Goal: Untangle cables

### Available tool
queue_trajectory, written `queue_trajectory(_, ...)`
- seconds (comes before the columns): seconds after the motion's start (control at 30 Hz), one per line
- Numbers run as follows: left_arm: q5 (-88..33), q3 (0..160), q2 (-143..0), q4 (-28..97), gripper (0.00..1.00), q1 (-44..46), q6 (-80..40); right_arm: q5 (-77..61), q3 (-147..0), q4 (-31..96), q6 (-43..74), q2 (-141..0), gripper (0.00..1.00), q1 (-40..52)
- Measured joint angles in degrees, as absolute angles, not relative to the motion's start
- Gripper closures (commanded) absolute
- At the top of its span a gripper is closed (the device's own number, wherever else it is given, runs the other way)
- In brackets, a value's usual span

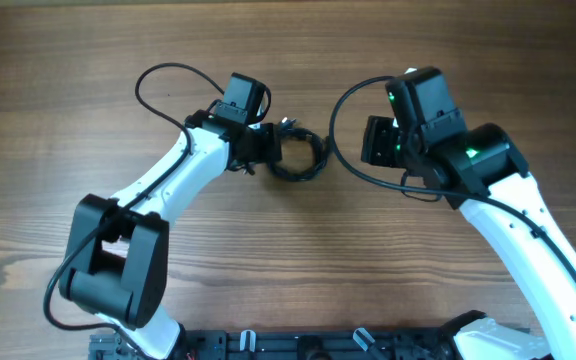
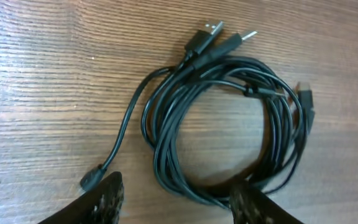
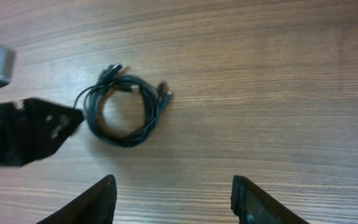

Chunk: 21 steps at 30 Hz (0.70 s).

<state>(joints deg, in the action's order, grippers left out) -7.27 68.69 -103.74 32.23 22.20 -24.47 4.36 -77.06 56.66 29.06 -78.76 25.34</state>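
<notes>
While the cables (image 2: 160, 146) are lying in one tight black coil on the wooden table (image 1: 68, 80), two USB plugs sticking out together, one loose end trailing off, left gripper (image 2: 179, 202) half open, hovering above the coil's near edge, right gripper (image 3: 173, 199) hovering released, well apart, empty.

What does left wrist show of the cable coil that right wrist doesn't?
Left wrist only: close detail of the coil of thin black cables: two silver-tipped black plugs at its top, and a loose tail ending in a small black plug beside the open left gripper's finger.
Right wrist only: the whole coil from farther off, the left gripper's black body next to it, bare brown wooden table to its right, and the open right gripper.
Both: the coil lies bundled on the table, neither gripper closed on it.
</notes>
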Motion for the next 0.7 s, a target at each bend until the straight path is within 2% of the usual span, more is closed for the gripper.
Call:
queue_trajectory(0.53,-1.7,68.7,-112.1,24.6,0.46,27.2,-28.2,0.4,-77.1,61.1,29.1,-78.8,0.39,25.3)
queue_trajectory(0.57,-1.7,68.7,-112.1,24.4,0.49,27.3,-28.2,0.0,-77.1,61.1,29.1,-78.8,0.39,25.3)
queue_trajectory(0.6,-1.7,68.7,-112.1,24.3,0.57,27.3,-28.2,-0.1,-77.1,61.1,29.1,-78.8,0.39,25.3)
queue_trajectory(0.63,-1.6,68.7,-112.2,24.3,0.71,27.3,-28.4,-0.4,-77.1,61.1,29.1,-78.8,0.39,25.3)
queue_trajectory(0.67,-1.5,68.7,-112.3,24.2,0.96,27.3,-28.6,-0.5,-77.1,61.1,29.1,-78.8,0.39,25.3)
queue_trajectory(0.7,-1.5,68.7,-112.4,24.2,0.96,27.3,-28.8,-0.5,-77.1,61.1,29.1,-78.8,0.39,25.3)
